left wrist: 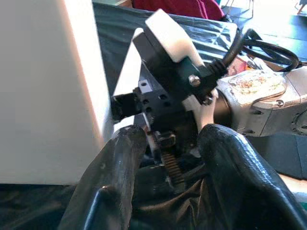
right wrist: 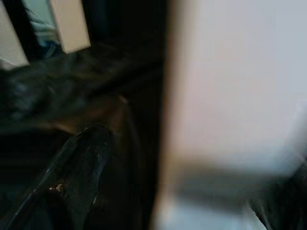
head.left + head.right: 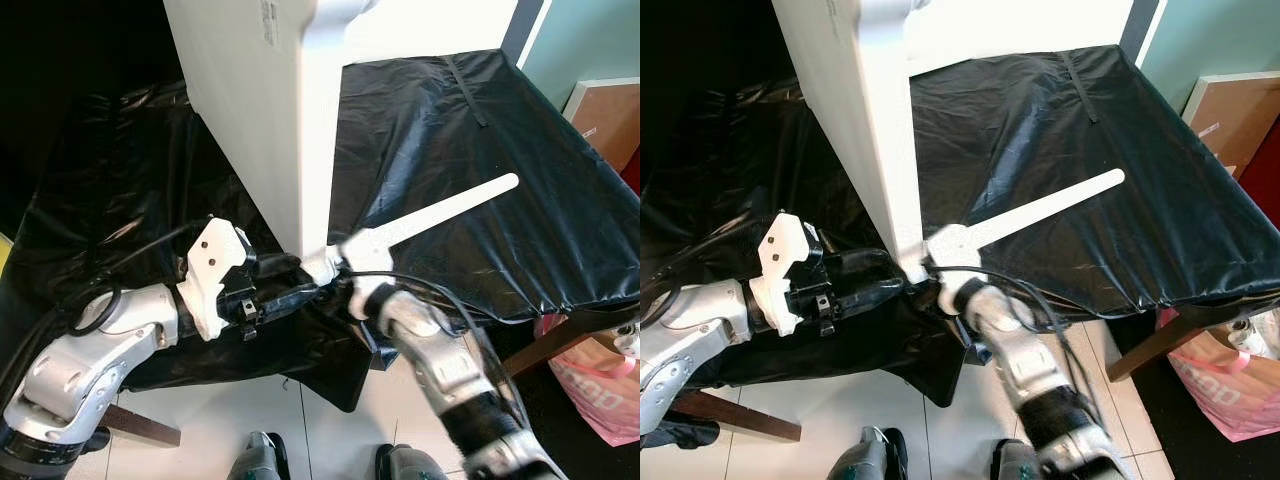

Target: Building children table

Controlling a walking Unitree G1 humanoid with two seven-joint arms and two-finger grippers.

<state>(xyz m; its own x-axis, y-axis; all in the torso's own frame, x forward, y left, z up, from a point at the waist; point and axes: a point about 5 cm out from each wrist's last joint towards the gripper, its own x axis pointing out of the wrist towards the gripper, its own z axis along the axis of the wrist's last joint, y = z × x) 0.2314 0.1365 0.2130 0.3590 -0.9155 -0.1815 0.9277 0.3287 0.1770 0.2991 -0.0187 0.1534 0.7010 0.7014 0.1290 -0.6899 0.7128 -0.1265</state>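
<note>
A white tabletop panel [image 3: 265,110] stands on edge on a table draped in black plastic [image 3: 480,130]. A white table leg [image 3: 440,213] lies on the plastic, slanting from the panel's lower corner toward the far right. My right gripper [image 3: 335,270] is open, its fingers wide apart with the panel between them, beside that corner. The right wrist view is blurred, with a black finger [image 2: 81,163] beside a broad white surface. My left gripper [image 1: 172,139] is open just left of the right one, its fingers [image 1: 120,167] spread.
The plastic sheet hangs over the table's near edge [image 3: 330,350]. A pink bag [image 3: 595,395] sits on the black floor at the right beside a wooden table leg [image 3: 540,345]. A brown board [image 3: 610,115] leans at the far right.
</note>
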